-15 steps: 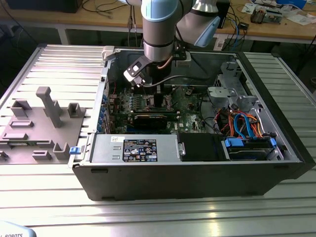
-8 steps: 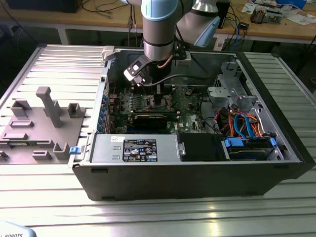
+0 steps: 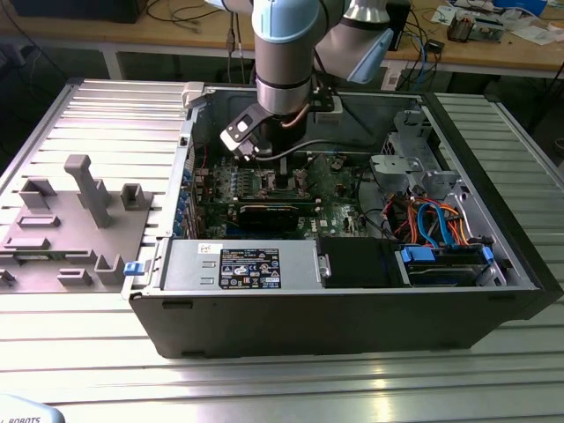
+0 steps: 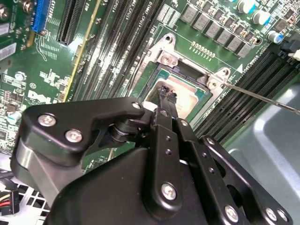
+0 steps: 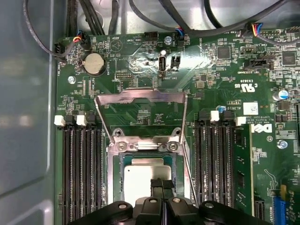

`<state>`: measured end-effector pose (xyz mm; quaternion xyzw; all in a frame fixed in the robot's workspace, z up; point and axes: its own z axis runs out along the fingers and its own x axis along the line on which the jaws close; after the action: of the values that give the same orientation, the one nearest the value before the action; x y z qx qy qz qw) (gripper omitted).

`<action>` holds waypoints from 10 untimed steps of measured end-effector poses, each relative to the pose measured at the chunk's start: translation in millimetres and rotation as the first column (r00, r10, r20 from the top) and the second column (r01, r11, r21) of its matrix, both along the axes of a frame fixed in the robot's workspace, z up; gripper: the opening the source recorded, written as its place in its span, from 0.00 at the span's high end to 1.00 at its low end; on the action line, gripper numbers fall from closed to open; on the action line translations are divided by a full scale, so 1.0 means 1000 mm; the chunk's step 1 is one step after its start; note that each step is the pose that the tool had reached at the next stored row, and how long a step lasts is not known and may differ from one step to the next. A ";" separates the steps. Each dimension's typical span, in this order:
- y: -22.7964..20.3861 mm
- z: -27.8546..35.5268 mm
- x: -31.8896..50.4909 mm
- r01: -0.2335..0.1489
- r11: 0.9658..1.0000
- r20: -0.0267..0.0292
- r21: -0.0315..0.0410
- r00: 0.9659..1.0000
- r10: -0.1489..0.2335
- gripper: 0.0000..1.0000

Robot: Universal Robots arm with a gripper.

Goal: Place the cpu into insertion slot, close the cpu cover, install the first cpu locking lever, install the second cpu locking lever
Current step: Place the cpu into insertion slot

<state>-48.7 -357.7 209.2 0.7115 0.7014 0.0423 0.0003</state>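
Nearest the lens in both wrist views is the gripper (image 5: 161, 183) (image 4: 166, 93), its black fingers pressed together. The tips are down at the cpu (image 5: 138, 183), though I can't tell whether they touch it. The cpu lies flat inside the insertion slot (image 5: 113, 187). Just beyond, the cpu cover (image 5: 140, 95) stands raised and open, with green motherboard (image 5: 225, 84) showing through its window. A thin locking lever (image 5: 190, 176) slants beside the slot. In the exterior view, the arm (image 3: 282, 53) drops from top centre into the open computer case (image 3: 352, 304).
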 end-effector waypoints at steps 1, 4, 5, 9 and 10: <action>0.0000 -0.0006 0.0003 0.000 1.000 -0.001 0.002 1.000 0.000 0.89; -0.0001 -0.0031 0.0011 0.000 1.000 -0.003 0.010 1.000 0.000 0.89; -0.0001 -0.0035 0.0011 0.000 1.000 -0.003 0.011 1.000 0.000 0.89; -0.0001 -0.0055 0.0035 0.000 1.000 -0.006 0.015 1.000 0.000 0.89; 0.0000 -0.0058 0.0041 0.000 1.000 -0.006 0.015 1.000 0.000 0.89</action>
<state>-44.6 -357.6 203.4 0.7116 0.7010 0.0455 -0.0072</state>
